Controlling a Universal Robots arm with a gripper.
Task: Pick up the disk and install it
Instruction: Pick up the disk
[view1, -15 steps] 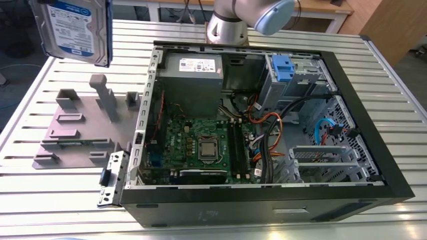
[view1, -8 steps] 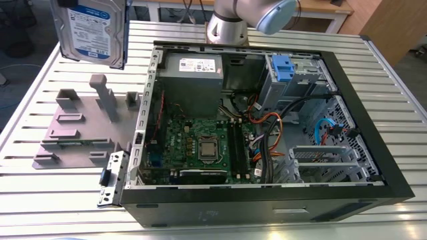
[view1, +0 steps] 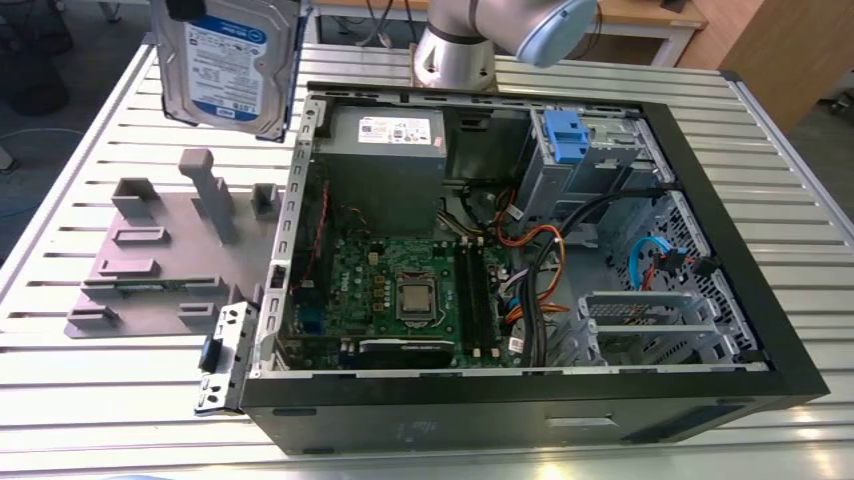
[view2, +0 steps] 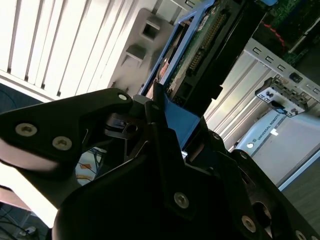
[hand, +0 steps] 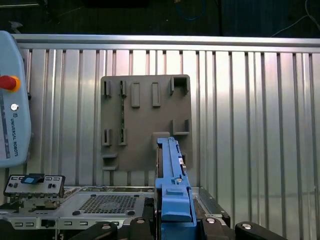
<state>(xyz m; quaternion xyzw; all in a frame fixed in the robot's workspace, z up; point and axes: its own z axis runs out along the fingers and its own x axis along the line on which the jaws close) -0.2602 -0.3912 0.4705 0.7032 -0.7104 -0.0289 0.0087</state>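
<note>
Gripper (hand: 173, 227) clamped on disk (view1: 227, 65) (on edge, long axis upright), hanging outside PC case (view1: 534, 410), twd the exterior view's left.

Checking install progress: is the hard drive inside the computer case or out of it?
Out. The hard drive is held up above the table, outside the open computer case, clamped in the gripper.

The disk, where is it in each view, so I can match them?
Exterior view: the disk, high at the exterior view's left.
First wrist view: the disk edge-on, in front of the grey plate.
Second wrist view: the disk edge-on, clamped in the gripper.
Shared landmark: the grey plate with blocks.
</note>
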